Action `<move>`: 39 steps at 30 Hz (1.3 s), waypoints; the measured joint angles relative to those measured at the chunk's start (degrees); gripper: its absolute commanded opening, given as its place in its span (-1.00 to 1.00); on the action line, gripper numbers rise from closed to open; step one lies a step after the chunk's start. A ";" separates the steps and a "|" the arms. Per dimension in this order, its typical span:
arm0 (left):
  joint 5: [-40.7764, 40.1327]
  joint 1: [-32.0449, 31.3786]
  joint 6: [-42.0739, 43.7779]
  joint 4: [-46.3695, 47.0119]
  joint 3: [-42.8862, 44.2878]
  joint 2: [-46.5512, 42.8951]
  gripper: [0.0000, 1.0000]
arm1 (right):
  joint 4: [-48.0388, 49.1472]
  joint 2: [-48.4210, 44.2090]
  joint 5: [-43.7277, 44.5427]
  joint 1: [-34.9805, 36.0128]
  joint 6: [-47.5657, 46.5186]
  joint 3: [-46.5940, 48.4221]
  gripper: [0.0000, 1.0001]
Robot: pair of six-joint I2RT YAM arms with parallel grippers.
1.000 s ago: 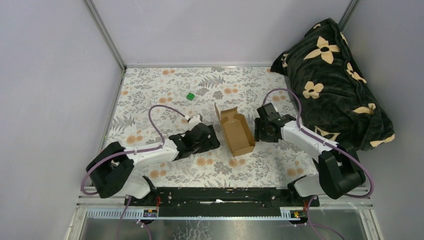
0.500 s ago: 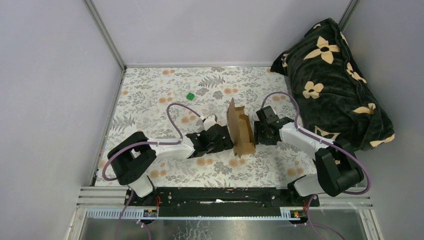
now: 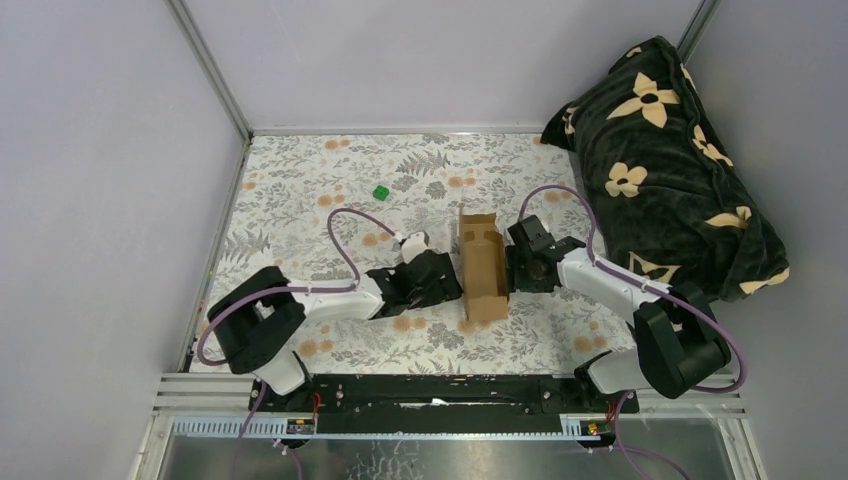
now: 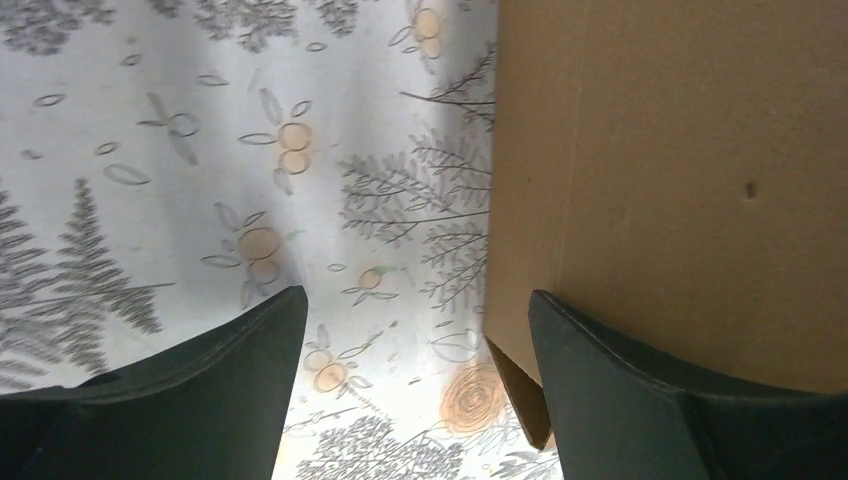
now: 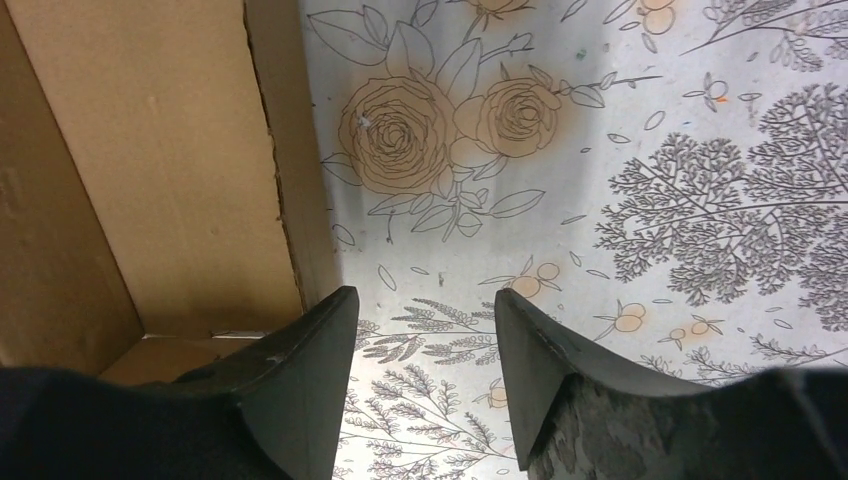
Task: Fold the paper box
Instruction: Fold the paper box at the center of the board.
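The right hand (image 5: 422, 298) hangs low, its two dark fingers (image 5: 300, 390) parted over the flowered counter (image 5: 650, 200). The brown paper box (image 5: 150, 150) fills the left side, open, its side wall ending at one fingertip.

Robotics lab cell: grey panel walls (image 3: 100, 200) and aluminium posts (image 3: 205, 60) beyond the left gripper (image 3: 452, 283); floral table cover (image 3: 300, 180) beneath it.
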 measured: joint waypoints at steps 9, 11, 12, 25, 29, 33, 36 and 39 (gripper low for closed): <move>0.09 4.35 0.74 -3.13 -4.66 -7.69 0.78 | -1.66 -2.25 1.90 -1.70 -0.61 1.42 0.22; 0.04 4.68 0.92 -3.78 -4.74 -9.18 0.78 | -1.68 -2.23 1.88 -2.47 -1.16 2.49 0.22; 0.07 4.68 1.01 -4.02 -4.74 -9.88 0.78 | -1.75 -2.23 1.88 -2.84 -1.36 3.02 0.22; -0.96 4.35 1.36 -7.80 -8.83 -19.02 0.79 | 0.31 -0.09 -0.70 -6.95 -4.35 6.78 0.17; -1.36 4.35 1.79 -8.13 -8.83 -17.99 0.79 | 1.09 -0.85 -2.80 -7.54 -4.59 6.16 0.16; -1.53 4.35 2.38 -8.72 -7.15 -16.09 0.79 | -0.09 -5.40 -2.01 -7.54 -4.63 4.24 0.16; -1.55 4.35 2.93 -8.68 -5.42 -14.67 0.79 | -0.79 -4.98 -0.72 -7.67 -4.59 4.11 0.14; -1.68 4.35 3.32 -8.85 -4.09 -14.05 0.79 | -0.79 -3.93 0.46 -8.09 -4.15 3.17 0.15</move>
